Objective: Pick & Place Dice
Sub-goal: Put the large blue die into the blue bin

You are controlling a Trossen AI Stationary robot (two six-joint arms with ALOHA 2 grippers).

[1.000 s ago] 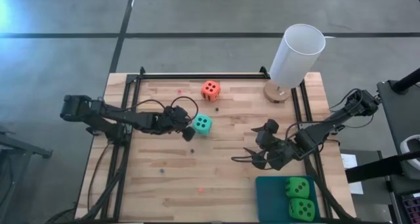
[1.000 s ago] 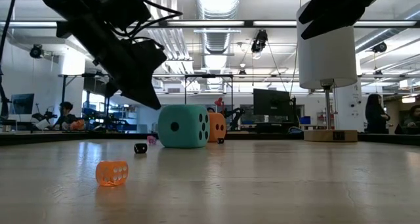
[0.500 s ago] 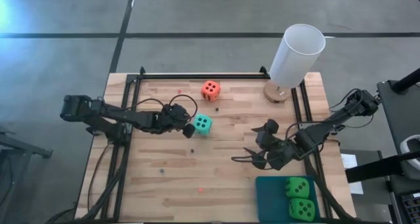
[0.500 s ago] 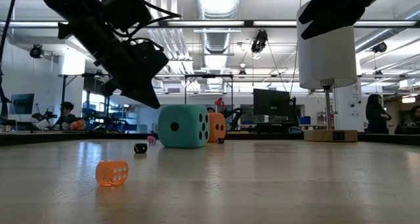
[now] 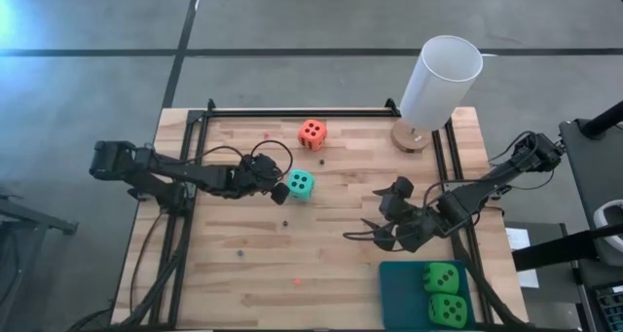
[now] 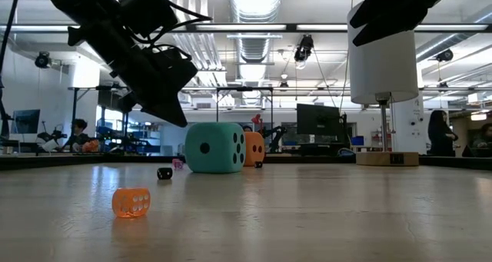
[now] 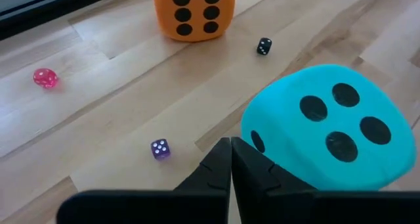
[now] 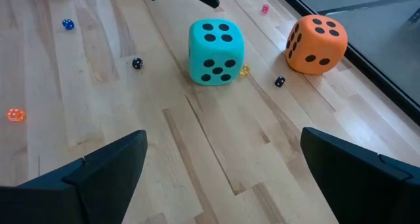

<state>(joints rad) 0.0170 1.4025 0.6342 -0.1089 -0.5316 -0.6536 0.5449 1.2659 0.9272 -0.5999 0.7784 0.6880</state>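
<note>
Lining up on the turquoise die (image 5: 300, 184), centre of the high view, with the left gripper (image 5: 277, 189) just beside it, fingers pressed together. Needing next, probably, to spread and straddle it. Looking soft, rounded, dark-pipped. Waiting at right: right gripper (image 5: 375, 233), spread wide. Sitting already in the blue tray (image 5: 400, 295), lower right: two green dice (image 5: 443, 293). Resting above centre: orange die (image 5: 312, 132).

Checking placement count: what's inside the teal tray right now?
Two green dice sit in the teal tray at the table's near right corner. The picture's edge cuts off the tray's near end, so that part can't be checked.
</note>
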